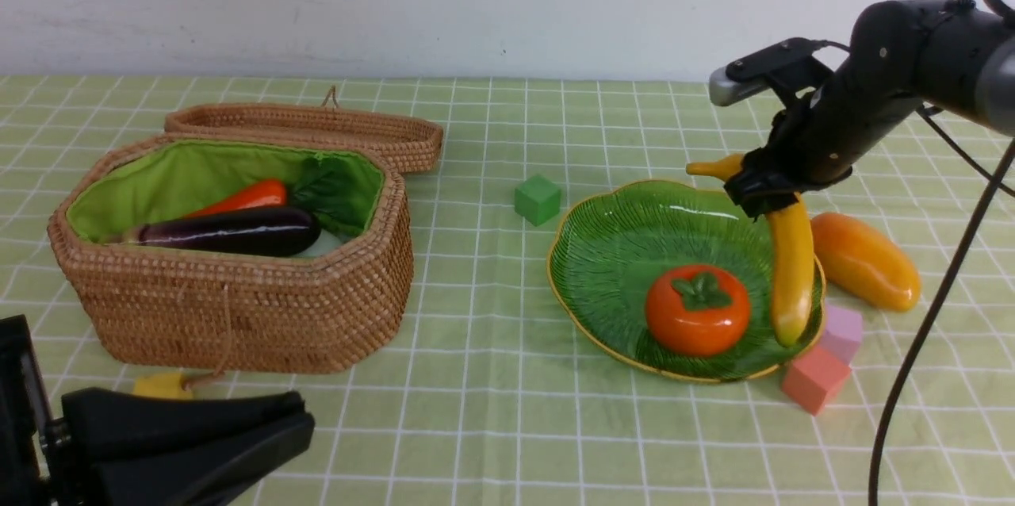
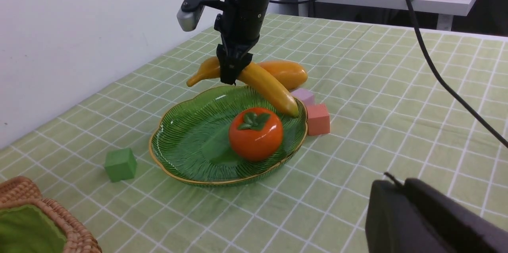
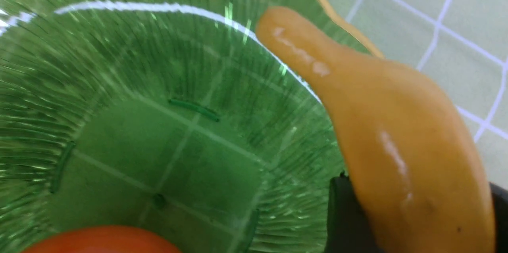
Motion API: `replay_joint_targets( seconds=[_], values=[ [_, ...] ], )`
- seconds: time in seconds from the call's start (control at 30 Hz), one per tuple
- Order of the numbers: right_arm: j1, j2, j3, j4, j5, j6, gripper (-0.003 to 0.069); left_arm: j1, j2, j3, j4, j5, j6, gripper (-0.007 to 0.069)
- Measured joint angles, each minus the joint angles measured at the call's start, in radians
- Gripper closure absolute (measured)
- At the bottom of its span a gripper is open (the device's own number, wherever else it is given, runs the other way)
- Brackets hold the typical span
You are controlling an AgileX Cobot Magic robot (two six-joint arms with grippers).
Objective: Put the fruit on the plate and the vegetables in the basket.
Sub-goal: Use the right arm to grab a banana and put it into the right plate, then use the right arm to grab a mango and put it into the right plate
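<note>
The left end effector (image 1: 305, 420) is nearest, black and closed on nothing. The right end effector (image 1: 765, 195) grips the long curved banana (image 1: 791, 276), jaws partly open around it. The banana's low tip touches the right side of the plate (image 1: 603, 252). The round shiny persimmon (image 1: 698, 309) sits in that ribbed green glass plate. The smooth oval mango (image 1: 864, 260) lies on the worktop (image 1: 492, 411) just right of the plate, so I think 1 fruit is left. The woven basket (image 1: 238, 316) at left holds a glossy purple eggplant (image 1: 230, 231), an orange-red carrot (image 1: 242, 195) and green leaves (image 1: 333, 189). I see no cucumber.
</note>
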Motion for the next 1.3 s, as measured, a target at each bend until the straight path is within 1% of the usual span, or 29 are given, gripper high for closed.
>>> replay_joint_targets(
  seconds=[0.07,0.1,0.13,0.2,0.23,0.3,0.33,0.4,0.43,0.47,0.5,0.6,0.67,0.7,0.73,0.77,0.83,0.87,0.9,0.93,1.07,1.3],
  values=[
    [0.003,0.0,-0.002,0.0,0.005,-0.003,0.0207,0.0,0.0,0.0,0.0,0.0,0.0,0.0603],
    [0.004,0.0,-0.005,0.0,0.014,-0.003,0.0157,0.0,0.0,0.0,0.0,0.0,0.0,0.0603],
    [0.004,0.0,-0.006,0.0,0.018,-0.003,0.0148,0.0,0.0,0.0,0.0,0.0,0.0,0.0603],
    [0.004,-0.004,-0.016,0.0,0.05,-0.003,0.0065,0.0,0.0,0.0,0.0,0.0,0.0,0.0601],
    [0.004,-0.009,-0.023,0.0,0.066,-0.003,0.0041,0.0,0.0,0.0,0.0,0.0,0.0,0.0601],
    [0.004,-0.032,-0.033,-0.013,0.1,-0.003,0.0021,0.0,0.0,0.0,0.0,0.0,0.0,0.0601],
    [0.004,-0.035,-0.035,-0.016,0.104,-0.003,0.002,0.0,0.0,0.0,0.0,0.0,0.0,0.0601],
    [-0.005,-0.083,-0.045,-0.079,0.166,0.005,0.0028,0.0,0.0,0.0,0.0,0.0,0.0,0.0606],
    [-0.007,-0.083,-0.045,-0.085,0.166,0.006,0.003,0.0,0.0,0.0,0.0,0.0,0.0,0.0606],
    [-0.027,-0.106,-0.05,-0.13,0.211,0.008,0.0053,0.0,0.0,0.0,0.0,0.0,0.0,0.0606],
    [-0.047,-0.111,-0.051,-0.147,0.227,0.006,0.0068,0.0,0.0,0.0,0.0,0.0,0.0,0.0606],
    [-0.121,-0.108,-0.052,-0.167,0.25,-0.009,0.0093,0.0,0.0,0.0,0.0,0.001,0.0,0.0606],
    [-0.187,-0.091,-0.052,-0.139,0.247,-0.049,0.0096,0.0,0.0,0.0,0.0,0.001,0.0,0.0606],
    [-0.204,-0.084,-0.052,-0.125,0.245,-0.065,0.0095,0.0,0.0,0.0,0.0,0.001,0.0,0.0606],
    [-0.233,-0.071,-0.052,-0.083,0.238,-0.103,0.009,0.0,0.0,0.0,0.0,0.0,0.0,0.0606],
    [-0.241,-0.069,-0.052,-0.076,0.236,-0.117,0.0087,0.0,0.0,0.0,0.0,0.0,0.0,0.0606],
    [-0.275,-0.038,-0.052,0.024,0.227,-0.198,0.0063,0.0,0.0,0.0,0.0,-0.001,0.0,0.0606],
    [-0.279,-0.033,-0.052,0.04,0.226,-0.213,0.0058,0.0,0.0,0.0,0.0,-0.002,0.0,0.0606],
    [-0.288,-0.007,-0.052,0.089,0.217,-0.267,0.0041,0.0,0.0,0.0,0.0,-0.003,0.001,0.0606],
    [-0.289,0.013,-0.052,0.11,0.21,-0.297,0.0029,0.0,0.0,0.0,0.0,-0.004,0.001,0.0606],
    [-0.282,0.074,-0.052,0.139,0.182,-0.336,0.0018,0.0,0.0,0.0,0.0,-0.007,0.004,0.0606],
    [-0.268,0.166,-0.052,0.126,0.129,-0.344,0.0019,0.0,0.0,0.0,0.0,-0.017,0.05,0.0603]
  ],
)
